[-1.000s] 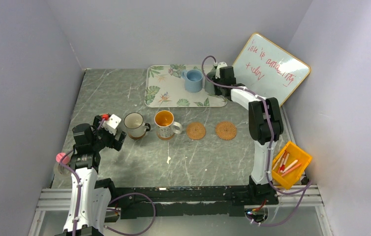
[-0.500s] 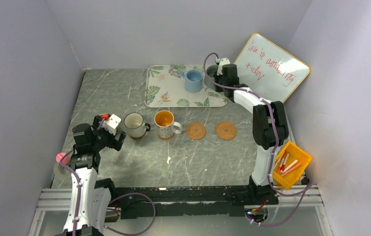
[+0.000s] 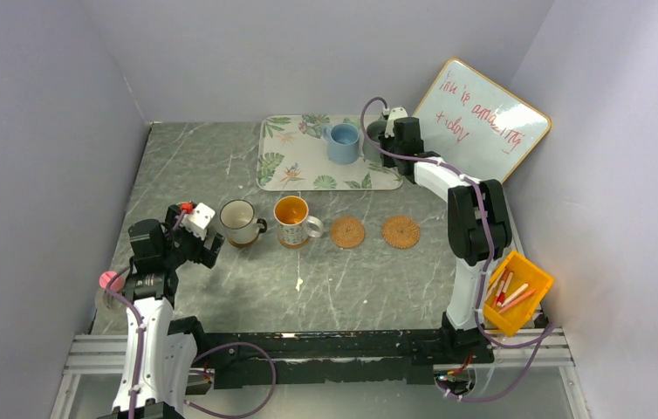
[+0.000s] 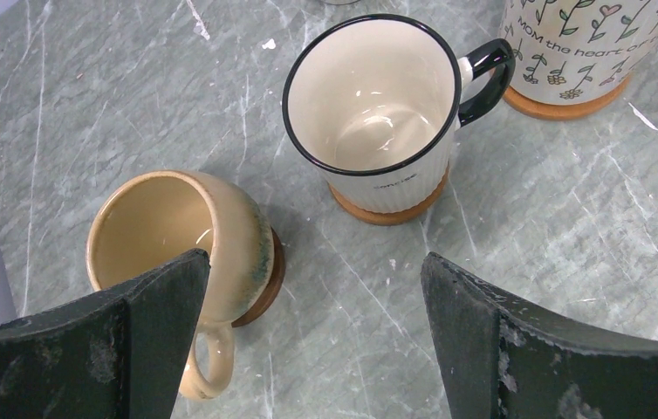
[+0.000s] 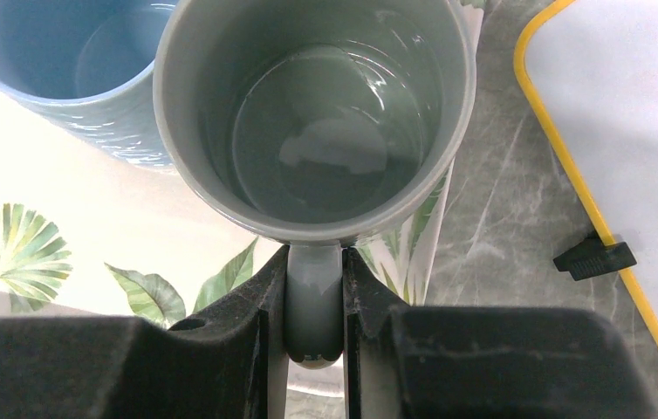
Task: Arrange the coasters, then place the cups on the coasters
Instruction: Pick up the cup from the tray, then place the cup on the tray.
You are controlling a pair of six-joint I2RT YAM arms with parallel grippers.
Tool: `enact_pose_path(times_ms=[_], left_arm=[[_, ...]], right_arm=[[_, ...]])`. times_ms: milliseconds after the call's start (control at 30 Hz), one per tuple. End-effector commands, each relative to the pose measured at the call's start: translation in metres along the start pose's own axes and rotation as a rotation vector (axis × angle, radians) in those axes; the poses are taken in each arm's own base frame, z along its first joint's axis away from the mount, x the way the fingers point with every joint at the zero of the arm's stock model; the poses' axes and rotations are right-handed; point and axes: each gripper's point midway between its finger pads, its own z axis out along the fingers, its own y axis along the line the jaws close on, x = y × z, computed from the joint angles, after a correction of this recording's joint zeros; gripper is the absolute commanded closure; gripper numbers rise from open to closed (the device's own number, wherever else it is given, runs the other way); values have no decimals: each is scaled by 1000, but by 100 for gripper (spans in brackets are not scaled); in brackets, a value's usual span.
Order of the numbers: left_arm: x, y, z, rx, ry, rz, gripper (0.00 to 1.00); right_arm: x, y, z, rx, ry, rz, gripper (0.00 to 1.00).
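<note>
Handle of grey-green mug (image 5: 325, 148) pinched between right fingers (image 5: 271, 292); left fingers (image 4: 164, 319) wide apart, empty, over tan mug (image 4: 168, 231).

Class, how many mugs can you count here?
5: tan mug, white mug and patterned mug on coasters; blue mug on the tray; grey mug in the right gripper. No others visible.

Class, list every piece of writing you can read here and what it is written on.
"MOM the heart of": on the patterned white mug with flower drawings, cut off at the picture's edge.
"You're amazing", roughly: red handwriting on the yellow-framed whiteboard; its second line is unclear.
Tiny dark print low on the ribbed white mug with black rim: too small to read.
</note>
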Motion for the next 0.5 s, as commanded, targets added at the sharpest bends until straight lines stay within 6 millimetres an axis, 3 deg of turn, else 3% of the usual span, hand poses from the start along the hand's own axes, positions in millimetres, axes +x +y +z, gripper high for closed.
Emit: enact_pose_path(times_ms=[0,467], left_arm=[[-5,-1,0,14,-22,24,4],[-4,-2,0,21,-21,24,4]], right_arm=[[-58,0,-6,3,-188,17,100],[-48,2,-3,-11,-152,16,100]])
